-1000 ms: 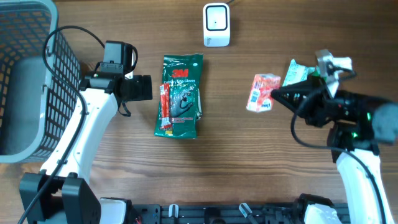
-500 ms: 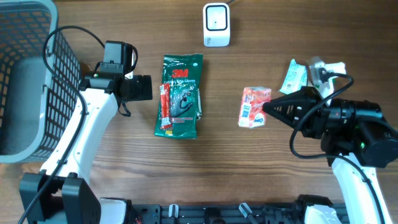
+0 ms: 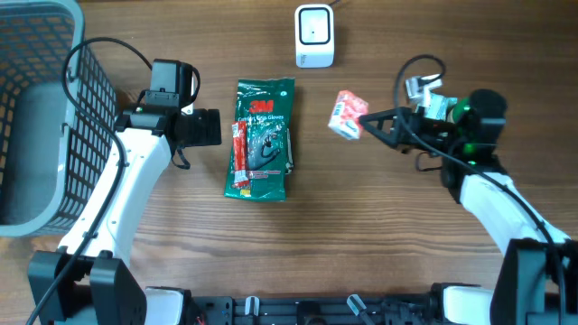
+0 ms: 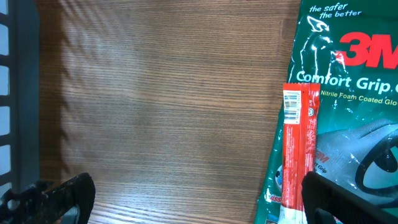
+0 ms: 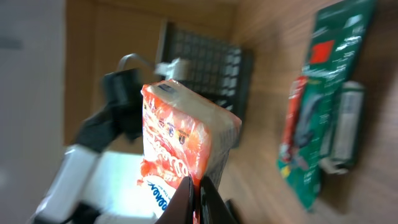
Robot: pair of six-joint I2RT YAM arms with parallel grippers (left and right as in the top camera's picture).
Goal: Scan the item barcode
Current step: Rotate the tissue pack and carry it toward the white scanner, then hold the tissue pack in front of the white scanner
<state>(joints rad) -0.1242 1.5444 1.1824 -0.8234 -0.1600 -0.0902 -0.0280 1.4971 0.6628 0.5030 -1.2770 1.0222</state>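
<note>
Right pincer: the right gripper [image 3: 366,122] is clamping the snack packet [image 3: 347,115] by one edge, jaws pressed together on it.
Packet: it is sticking out just past the fingertips toward the robot's left, apparently lifted off the table [image 3: 379,244]. Its long axis is running tilted, roughly across the pincer's line.
Barcode: no view is showing which face is carrying it.
Scanner: the scanner [image 3: 314,35] is sitting near, beyond the packet and slightly left. The right arm is much the nearer one, so the move is likely turning on facing the packet toward it.
Room: bare wood is lying between packet and scanner.
Glove pack: the glove pack [image 3: 264,135] is lying farther left, with a red sachet [image 3: 239,155] along its edge.
Left pincer: the left gripper [image 3: 212,127] is hovering beside that pack, fingers wide apart, holding nothing.
Basket: the basket [image 3: 90,108] is standing at the far left.
</note>
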